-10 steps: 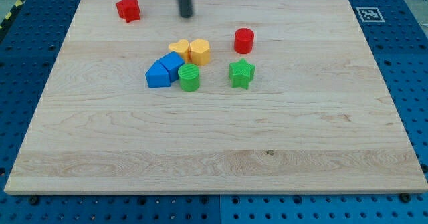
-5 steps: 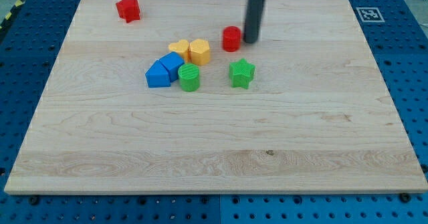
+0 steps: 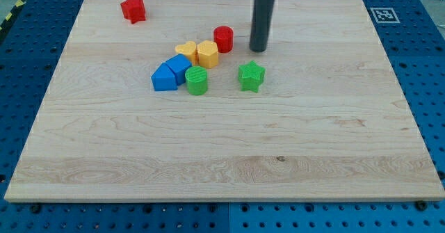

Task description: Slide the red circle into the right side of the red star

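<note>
The red circle (image 3: 223, 38) stands on the wooden board just right of the orange hexagon (image 3: 207, 53), a small gap between them. The red star (image 3: 132, 9) sits near the board's top left corner, far left of the circle. My tip (image 3: 258, 49) is down on the board, a short way right of the red circle and slightly lower in the view, not touching it. The green star (image 3: 251, 76) lies just below the tip.
A cluster sits at the board's middle: yellow heart (image 3: 185, 51), orange hexagon, two blue blocks (image 3: 170, 73) and a green cylinder (image 3: 197, 81). A fiducial tag (image 3: 382, 14) marks the board's top right corner. Blue pegboard (image 3: 427, 87) surrounds the board.
My tip swung from the top centre to the circle's right side and pushed the red circle left and slightly up, toward the orange hexagon. The tip now stands apart from it.
</note>
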Controlling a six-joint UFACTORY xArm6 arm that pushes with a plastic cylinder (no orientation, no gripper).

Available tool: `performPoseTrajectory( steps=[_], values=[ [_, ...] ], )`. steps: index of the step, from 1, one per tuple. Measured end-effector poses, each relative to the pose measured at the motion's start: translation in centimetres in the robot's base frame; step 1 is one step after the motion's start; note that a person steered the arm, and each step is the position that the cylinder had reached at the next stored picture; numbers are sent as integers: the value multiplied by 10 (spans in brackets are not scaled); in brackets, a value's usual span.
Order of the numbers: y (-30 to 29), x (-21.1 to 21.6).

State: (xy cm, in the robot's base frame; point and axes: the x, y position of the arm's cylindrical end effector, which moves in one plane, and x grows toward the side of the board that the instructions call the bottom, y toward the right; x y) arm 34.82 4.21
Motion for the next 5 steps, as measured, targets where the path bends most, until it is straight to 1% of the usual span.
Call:
performPoseTrajectory(
  steps=[1, 2, 3, 4, 5],
  values=[
    [-70, -23],
    [-107, -45],
    [-107, -33],
    [-119, -45],
    [-137, -80]
  ],
)
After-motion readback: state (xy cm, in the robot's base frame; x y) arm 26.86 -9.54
